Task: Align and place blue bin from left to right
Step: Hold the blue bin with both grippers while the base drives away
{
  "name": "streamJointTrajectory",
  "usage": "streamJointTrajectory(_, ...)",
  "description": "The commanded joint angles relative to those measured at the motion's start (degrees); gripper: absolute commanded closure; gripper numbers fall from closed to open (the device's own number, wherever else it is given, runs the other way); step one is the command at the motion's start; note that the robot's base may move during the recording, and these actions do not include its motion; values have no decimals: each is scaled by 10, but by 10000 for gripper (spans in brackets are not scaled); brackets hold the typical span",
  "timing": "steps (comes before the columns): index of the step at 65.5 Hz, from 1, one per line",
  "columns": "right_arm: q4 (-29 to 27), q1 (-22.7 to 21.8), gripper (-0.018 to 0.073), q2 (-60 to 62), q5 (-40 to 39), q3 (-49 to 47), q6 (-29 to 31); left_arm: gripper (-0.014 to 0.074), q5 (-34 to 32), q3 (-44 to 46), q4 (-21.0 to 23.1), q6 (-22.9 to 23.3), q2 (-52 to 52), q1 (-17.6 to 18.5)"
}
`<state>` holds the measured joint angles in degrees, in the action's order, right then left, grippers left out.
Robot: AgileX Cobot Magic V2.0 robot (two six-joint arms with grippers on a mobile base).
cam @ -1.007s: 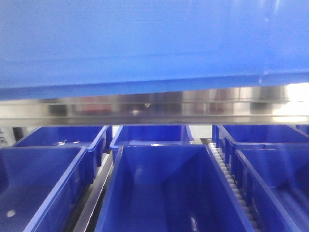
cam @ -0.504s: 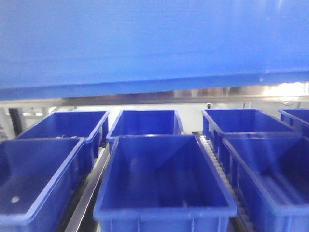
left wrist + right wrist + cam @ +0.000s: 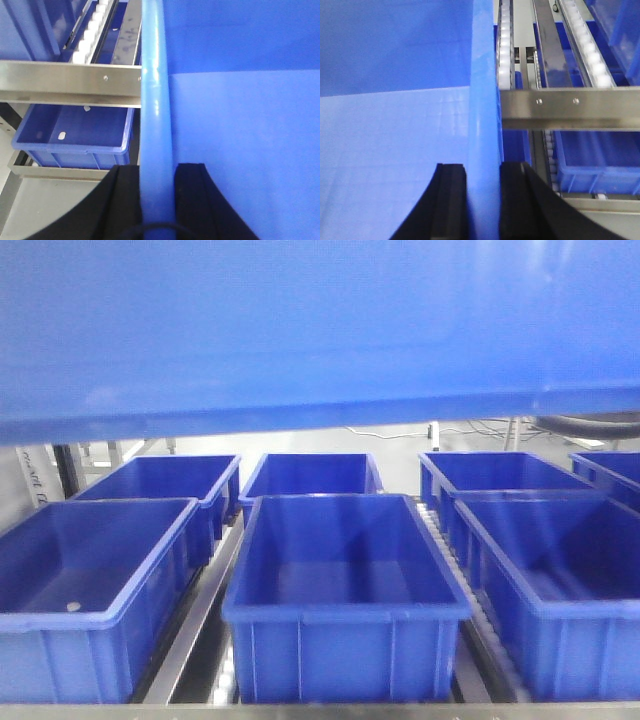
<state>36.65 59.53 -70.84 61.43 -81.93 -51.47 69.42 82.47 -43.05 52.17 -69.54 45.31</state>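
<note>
The left gripper and right gripper stay clamped on opposite rims of the large sky-blue plastic crate, which is held aloft near the rack's front edge. The front view has drawn back, so the dark royal-blue tubs now show their front walls above a steel front rail. The crate seems to be in transit, not yet placed.

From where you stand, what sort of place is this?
Probably a warehouse or factory picking rack: rows of tubs sit on roller tracks, framed by steel rails, with the blue bin held above.
</note>
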Motion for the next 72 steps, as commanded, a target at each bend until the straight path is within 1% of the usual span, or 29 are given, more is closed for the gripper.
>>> streamJointTrajectory(1,9,5,637,8,-80,-7,0,707,-62,4,0,0,3,8)
streamJointTrajectory(72,9,5,637,8,-80,-7,0,707,-62,4,0,0,3,8)
